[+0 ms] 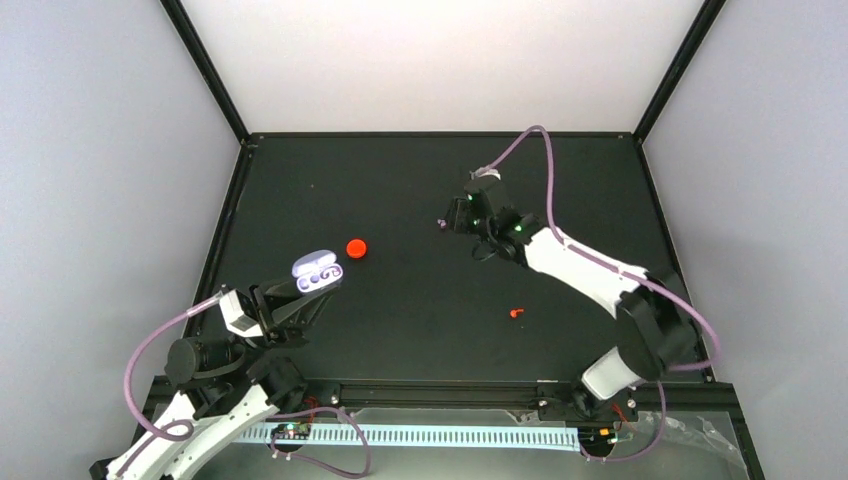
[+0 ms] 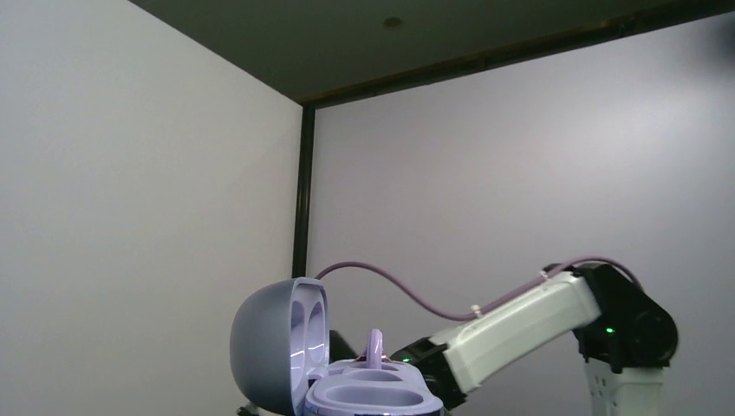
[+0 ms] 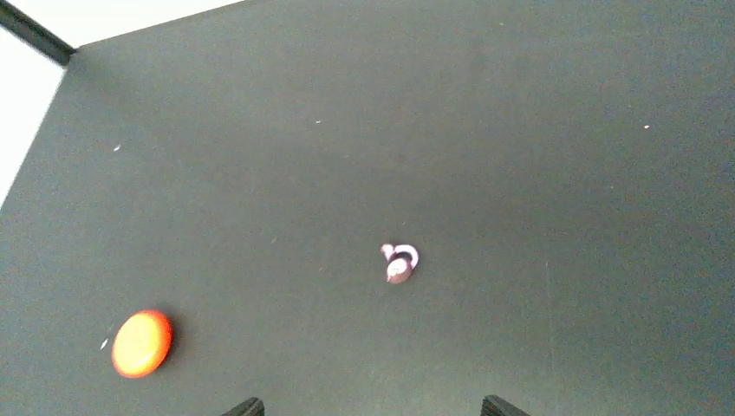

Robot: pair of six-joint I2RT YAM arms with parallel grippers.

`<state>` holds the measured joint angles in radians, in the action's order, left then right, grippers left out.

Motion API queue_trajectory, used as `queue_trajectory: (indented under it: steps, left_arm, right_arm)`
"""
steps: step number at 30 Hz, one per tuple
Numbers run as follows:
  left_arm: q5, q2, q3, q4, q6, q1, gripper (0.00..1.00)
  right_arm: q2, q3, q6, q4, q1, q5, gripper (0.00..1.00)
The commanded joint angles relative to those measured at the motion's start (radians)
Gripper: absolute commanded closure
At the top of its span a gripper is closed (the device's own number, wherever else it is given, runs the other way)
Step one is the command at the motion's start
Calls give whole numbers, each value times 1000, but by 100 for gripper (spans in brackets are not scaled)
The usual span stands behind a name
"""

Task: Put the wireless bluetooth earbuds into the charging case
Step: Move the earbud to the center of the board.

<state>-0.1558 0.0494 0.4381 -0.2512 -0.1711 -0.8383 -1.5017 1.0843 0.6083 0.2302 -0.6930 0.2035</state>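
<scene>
My left gripper (image 1: pixel 305 287) is shut on the charging case (image 1: pixel 318 271) and holds it off the table with its lid open. In the left wrist view the lid (image 2: pixel 273 347) stands upright on the left of the case base (image 2: pixel 373 400). The near well looks empty, and a purple earbud (image 2: pixel 374 345) stands up in the far well. The other earbud (image 3: pixel 400 262) lies on the black table, also seen from above (image 1: pixel 441 224). My right gripper (image 3: pixel 373 407) is open and empty above the table, just short of that earbud, fingertips (image 3: pixel 244 407) wide apart.
A round red cap (image 1: pixel 356 248) lies on the table between the case and the loose earbud, and shows in the right wrist view (image 3: pixel 140 343). A small red bit (image 1: pixel 515 313) lies near the right arm. Black frame posts stand at the table's back corners.
</scene>
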Motion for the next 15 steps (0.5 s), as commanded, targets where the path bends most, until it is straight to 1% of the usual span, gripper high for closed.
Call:
queue_trajectory:
  steps: [1, 5, 9, 15]
  left_arm:
    - [17, 5, -3, 27, 17, -3, 98]
    - [3, 32, -7, 8, 18, -3, 98]
    - [-2, 49, -10, 14, 24, -2, 98]
    - [17, 39, -27, 33, 35, -2, 99]
  right_arm:
    - [-148, 105, 114, -85, 83, -60, 37]
    - [-319, 227, 147, -45, 131, -100, 42]
    - [-445, 338, 139, -1, 139, -108, 47]
    - [-562, 397, 139, 31, 157, -123, 53]
